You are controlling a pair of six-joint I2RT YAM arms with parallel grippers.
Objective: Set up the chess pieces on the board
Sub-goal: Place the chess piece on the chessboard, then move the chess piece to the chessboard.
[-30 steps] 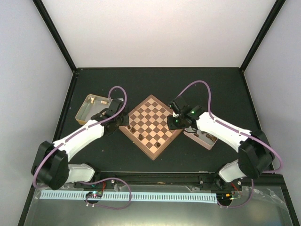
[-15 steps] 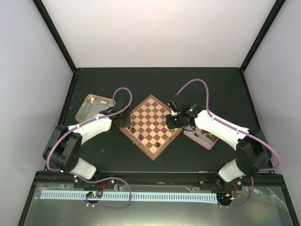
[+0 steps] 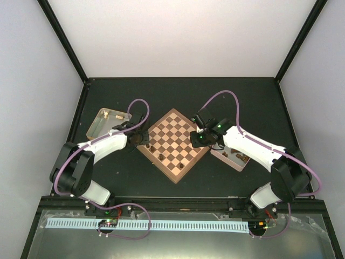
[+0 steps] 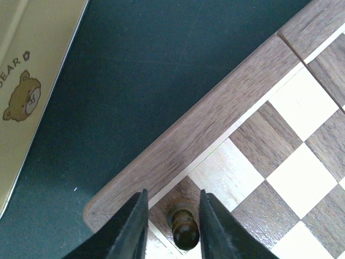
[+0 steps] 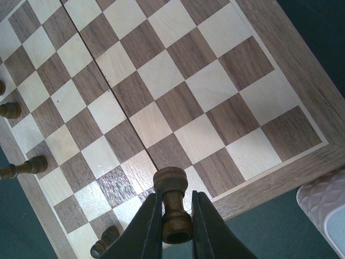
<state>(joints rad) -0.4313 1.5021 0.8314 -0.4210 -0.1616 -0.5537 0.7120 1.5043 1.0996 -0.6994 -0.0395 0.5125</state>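
The board point(image 3: 173, 144) lies turned like a diamond in the middle of the table. My left gripper point(image 3: 141, 139) is at its left corner. In the left wrist view it point(image 4: 173, 197) is open, with its jaws on either side of a dark pawn point(image 4: 184, 229) that stands on the corner dark square, a gap on each side. My right gripper point(image 3: 198, 139) is over the board's right edge. In the right wrist view it point(image 5: 176, 197) is shut on a dark brown rook-like piece point(image 5: 171, 181), held above the board point(image 5: 161, 91). A few dark pieces point(image 3: 161, 156) stand along the lower left edge.
A gold tray point(image 3: 97, 127) with pale pieces sits left of the board. A pink tray point(image 3: 230, 162) holding dark pieces sits to its right, and its corner shows in the right wrist view point(image 5: 326, 199). Dark pieces point(image 5: 24, 167) stand at the board's lower left edge there.
The left arm's elbow has swung in towards the board and its gripper has shifted slightly at the board's left corner. The right gripper has stayed still over the board with its piece.
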